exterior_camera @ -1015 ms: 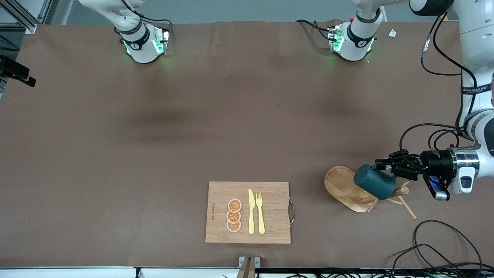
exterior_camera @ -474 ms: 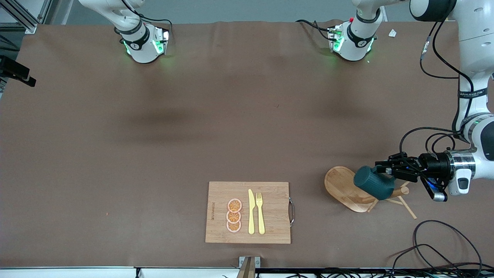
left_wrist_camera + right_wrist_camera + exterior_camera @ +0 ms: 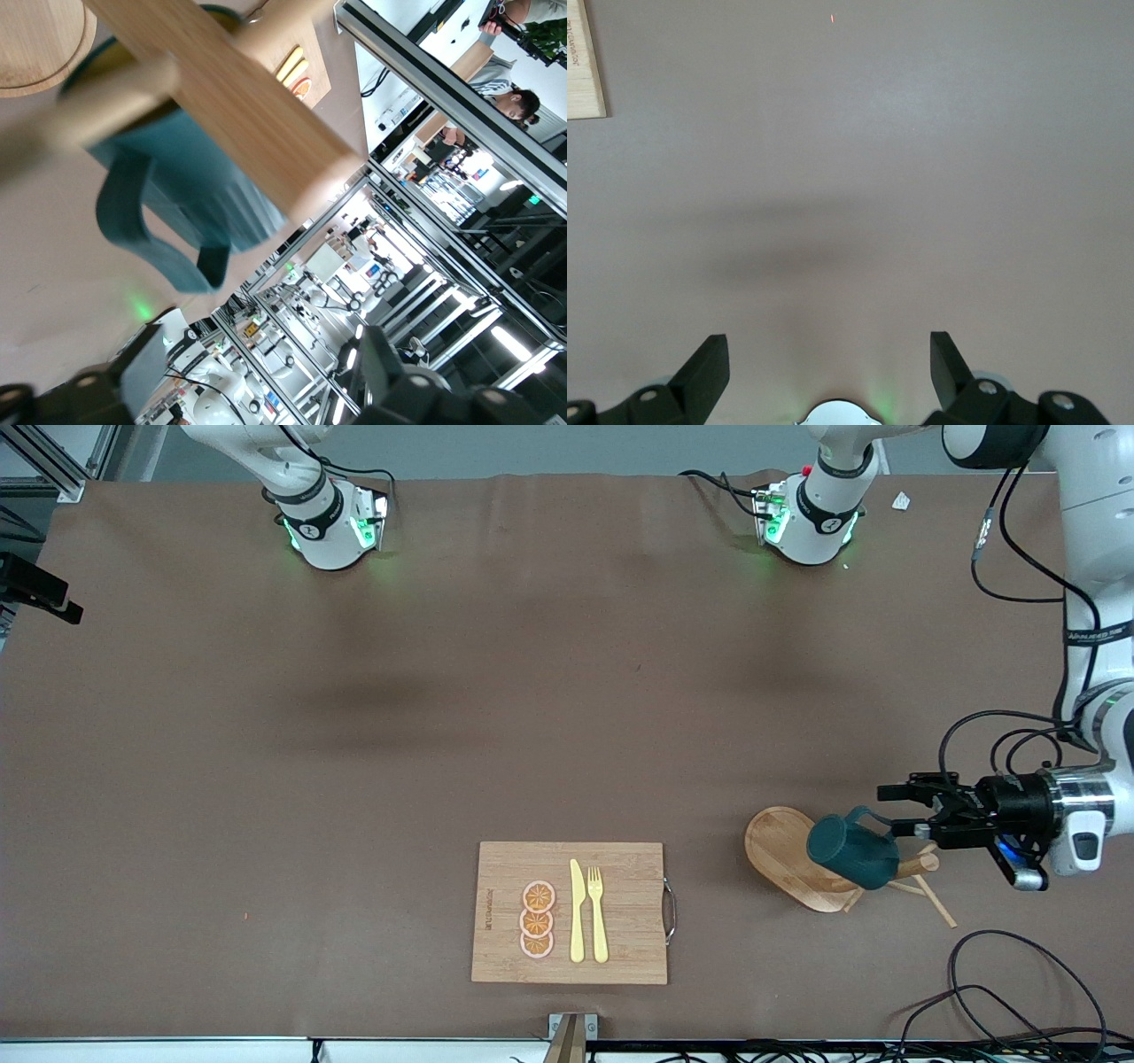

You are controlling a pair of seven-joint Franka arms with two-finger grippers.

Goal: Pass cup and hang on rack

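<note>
From the front, the mug tree (image 3: 797, 857) stands on the worktop (image 3: 443, 717) toward the left arm's end, beside the bamboo cutting board (image 3: 569, 912) with its orange slices (image 3: 537, 919), knife (image 3: 577, 911) and fork (image 3: 598, 912). The teal ribbed mug (image 3: 852, 850) hangs tilted on the tree, its handle toward the left hand (image 3: 905, 810), which sits just beside it with fingers apart and nothing between them. The right hand can be seen from here at the far left edge; it waits high above the worktop. In the left wrist view the mug (image 3: 177, 177) shows close up against the post (image 3: 221, 106), with a peg (image 3: 80, 124) crossing it and the dark fingers (image 3: 394, 359) spread wide of the handle. In the right wrist view the right hand (image 3: 829, 372) hovers over bare worktop, fingers apart and empty. The risk I judge: the mug looks only loosely hooked, so a finger brushing the handle could tip it off the peg or topple the tree.
</note>
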